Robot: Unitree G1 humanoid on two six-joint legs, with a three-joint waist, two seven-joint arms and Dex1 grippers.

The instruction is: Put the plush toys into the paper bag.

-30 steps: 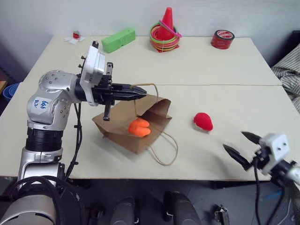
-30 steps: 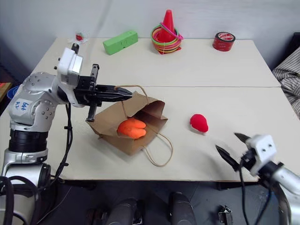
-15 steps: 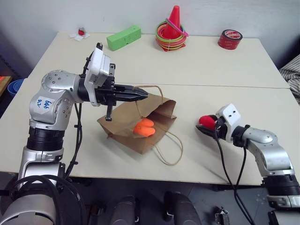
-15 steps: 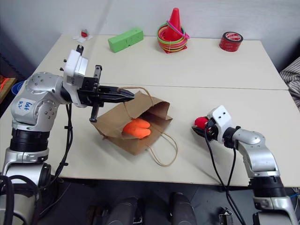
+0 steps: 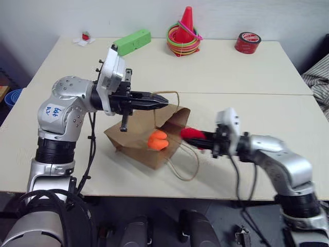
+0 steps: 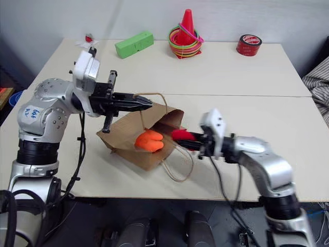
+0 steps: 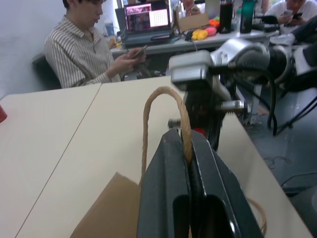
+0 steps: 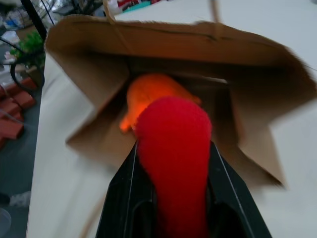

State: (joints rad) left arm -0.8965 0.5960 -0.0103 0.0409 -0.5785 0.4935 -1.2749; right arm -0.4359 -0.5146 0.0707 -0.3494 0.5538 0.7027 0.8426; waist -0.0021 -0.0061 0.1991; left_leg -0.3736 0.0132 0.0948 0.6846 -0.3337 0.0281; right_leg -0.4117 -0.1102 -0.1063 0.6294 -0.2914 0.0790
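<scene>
On table (image 5: 247, 72), lay bag (image 5: 134, 139) half-hiding orange toy (image 5: 158, 140), left gripper (image 5: 163, 102) clamped on handle (image 7: 163, 106), right gripper (image 5: 189, 136) squeezing red toy (image 8: 173, 148), fingertips hidden.

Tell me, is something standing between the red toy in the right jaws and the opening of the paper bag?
Nothing visible stands in the way. The right gripper holds the red plush toy just before the mouth of the paper bag, which the left gripper keeps open by one handle. The orange plush toy already lies inside.
</scene>
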